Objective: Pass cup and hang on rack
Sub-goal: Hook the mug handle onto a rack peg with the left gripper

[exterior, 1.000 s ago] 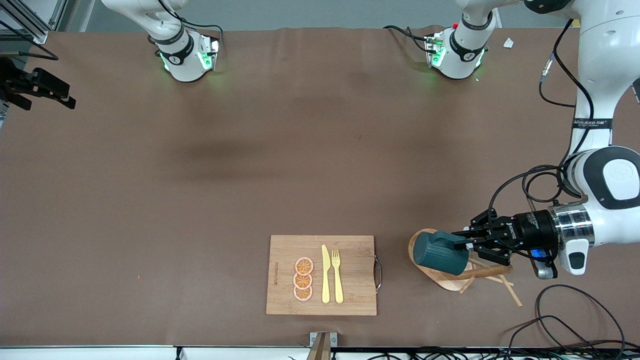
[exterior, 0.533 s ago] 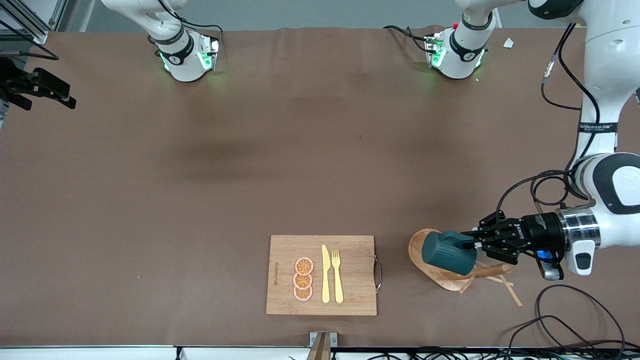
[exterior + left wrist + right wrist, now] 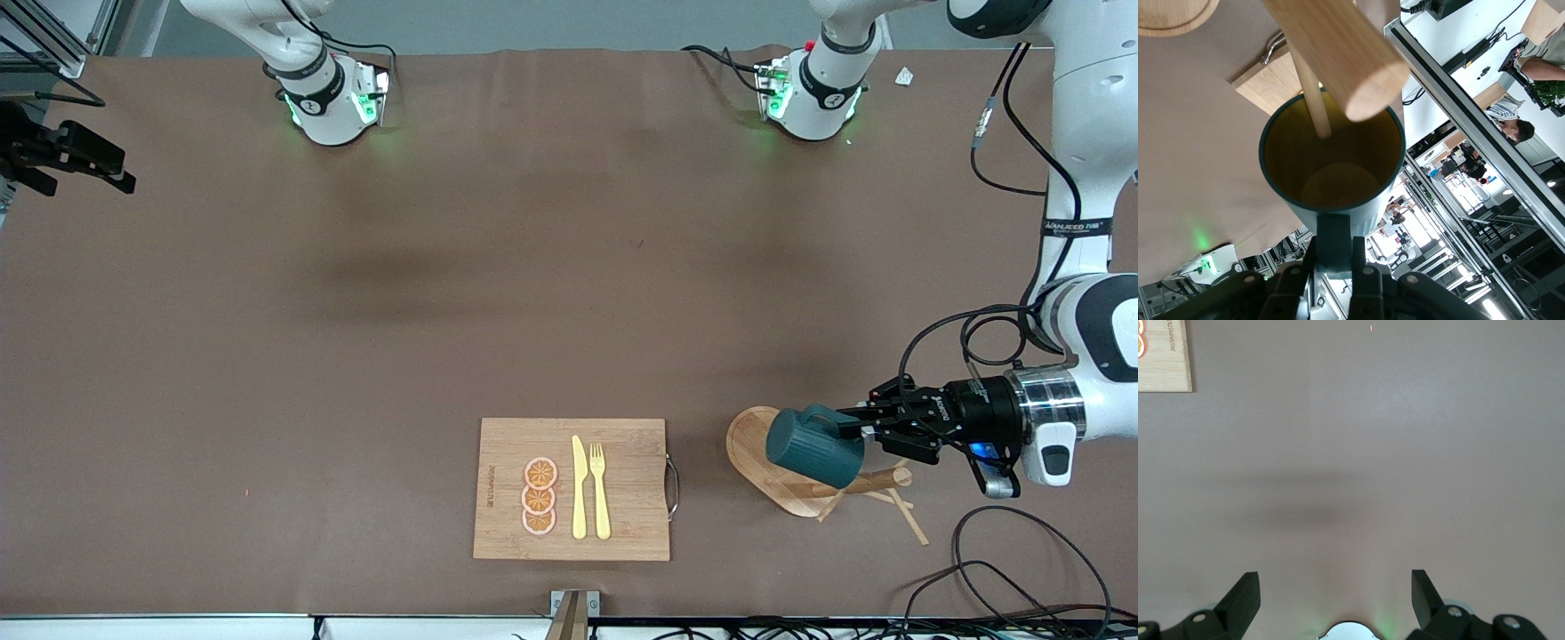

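Jaws of the left gripper (image 3: 864,429) are closed on the handle of the cup (image 3: 815,445), as is seen in the left wrist view, where the handle is clamped between the two fingers (image 3: 1366,275). The cup (image 3: 1332,162) is held on its side over the rack (image 3: 805,476), with its mouth turned toward the gripper and its base turned toward the right arm's end of the tabletop (image 3: 356,311). In the left wrist view, the thick central post (image 3: 1340,53) of the rack is seen just above the cup's mouth, and a thin peg (image 3: 1313,93) is seen crossing the rim toward the mustard-yellow inside. Whether the peg is touching the cup cannot be told. The rack's oval base is seated on the tabletop near the front camera, toward the left arm's end. A cutting board (image 3: 572,489) is placed beside the rack, toward the right arm's end; three orange slices (image 3: 539,496), a knife (image 3: 579,487) and a fork (image 3: 599,489) are laid on it. The right gripper (image 3: 1335,600) is held over bare tabletop with its jaws spread wide and nothing between them; the right arm is waiting.
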Motion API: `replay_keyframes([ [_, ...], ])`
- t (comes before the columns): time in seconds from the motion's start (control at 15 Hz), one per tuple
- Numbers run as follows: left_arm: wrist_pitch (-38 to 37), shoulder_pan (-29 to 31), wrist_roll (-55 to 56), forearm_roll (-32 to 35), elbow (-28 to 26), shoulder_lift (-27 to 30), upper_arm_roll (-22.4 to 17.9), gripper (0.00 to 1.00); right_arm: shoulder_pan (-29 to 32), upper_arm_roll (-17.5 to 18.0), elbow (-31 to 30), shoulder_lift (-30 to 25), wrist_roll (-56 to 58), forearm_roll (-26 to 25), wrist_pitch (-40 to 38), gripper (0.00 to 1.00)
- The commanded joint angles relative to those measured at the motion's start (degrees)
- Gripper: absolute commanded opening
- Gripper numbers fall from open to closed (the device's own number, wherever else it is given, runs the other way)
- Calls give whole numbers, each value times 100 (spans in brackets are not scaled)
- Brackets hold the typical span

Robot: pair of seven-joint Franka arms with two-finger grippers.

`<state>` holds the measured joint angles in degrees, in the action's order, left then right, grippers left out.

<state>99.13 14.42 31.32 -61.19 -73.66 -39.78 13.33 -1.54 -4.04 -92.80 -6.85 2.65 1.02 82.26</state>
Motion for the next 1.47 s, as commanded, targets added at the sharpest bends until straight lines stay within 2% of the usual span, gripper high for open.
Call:
replay_keyframes([
  [0.0,-122,43,-239,-60,27,-30,20,0,-21,17,-98,-115,33,-85,27,100],
  [0.2,-149,96,-521,-60,9,-117,20,1,-21,17,-106,-123,33,-85,27,100],
  [1.4,-113,307,-539,-130,9,-355,20,3,-21,17,-98,-114,33,-85,36,100],
])
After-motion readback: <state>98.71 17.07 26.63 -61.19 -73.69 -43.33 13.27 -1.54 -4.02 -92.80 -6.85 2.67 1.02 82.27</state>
